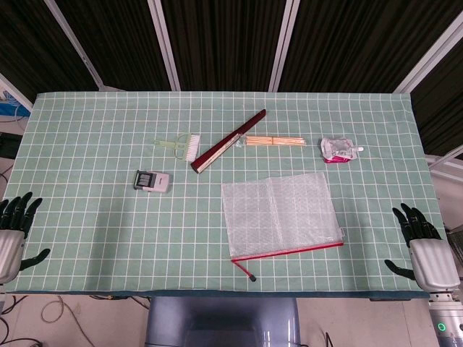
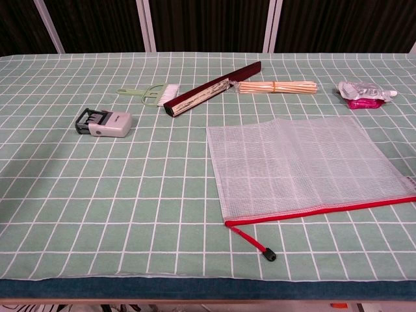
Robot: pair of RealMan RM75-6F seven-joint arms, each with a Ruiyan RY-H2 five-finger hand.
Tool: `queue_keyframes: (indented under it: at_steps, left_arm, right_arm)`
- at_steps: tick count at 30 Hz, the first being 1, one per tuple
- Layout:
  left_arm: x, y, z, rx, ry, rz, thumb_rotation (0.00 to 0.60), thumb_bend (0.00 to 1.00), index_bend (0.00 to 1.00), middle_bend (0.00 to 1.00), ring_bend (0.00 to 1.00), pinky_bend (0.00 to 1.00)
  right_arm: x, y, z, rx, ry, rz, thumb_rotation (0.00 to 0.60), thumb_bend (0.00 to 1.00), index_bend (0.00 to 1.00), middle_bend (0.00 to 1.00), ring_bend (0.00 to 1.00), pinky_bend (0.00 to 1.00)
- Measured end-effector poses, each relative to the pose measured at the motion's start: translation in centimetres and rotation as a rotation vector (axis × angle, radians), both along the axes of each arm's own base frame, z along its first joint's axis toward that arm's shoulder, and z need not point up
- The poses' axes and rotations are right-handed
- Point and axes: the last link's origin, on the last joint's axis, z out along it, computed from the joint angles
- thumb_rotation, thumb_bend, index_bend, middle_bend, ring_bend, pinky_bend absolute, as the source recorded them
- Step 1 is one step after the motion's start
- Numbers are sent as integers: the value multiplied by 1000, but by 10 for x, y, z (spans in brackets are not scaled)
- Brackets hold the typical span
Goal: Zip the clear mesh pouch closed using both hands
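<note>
The clear mesh pouch lies flat on the green checked cloth, right of centre, with its red zipper edge toward the front. A red pull cord with a black tip trails off the zipper's left end. My left hand hovers at the table's front left corner, fingers apart and holding nothing. My right hand is at the front right corner, likewise with fingers spread and empty. Both hands are well apart from the pouch. Neither hand shows in the chest view.
Behind the pouch lie a dark red case, a bundle of wooden sticks, a small brush and a crumpled packet. A grey stamp sits at the left.
</note>
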Motion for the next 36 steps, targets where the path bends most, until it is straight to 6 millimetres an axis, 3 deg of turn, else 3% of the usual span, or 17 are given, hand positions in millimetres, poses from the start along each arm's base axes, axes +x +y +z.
queue_keyframes:
  at_steps: [25, 31, 36]
  left_arm:
    - [1, 2, -2, -8, -15, 5, 600, 9, 0, 0, 0, 0]
    - [0, 3, -1, -8, -24, 12, 600, 9, 0, 0, 0, 0]
    - [1, 4, -3, -12, -16, 8, 600, 9, 0, 0, 0, 0]
  right_arm:
    - [3, -2, -1, 16, -26, 3, 600, 8, 0, 0, 0, 212]
    - [14, -8, -1, 44, -85, 45, 600, 57, 0, 9, 0, 211]
    - [32, -23, -8, 96, -131, 124, 600, 81, 25, 107, 44, 221]
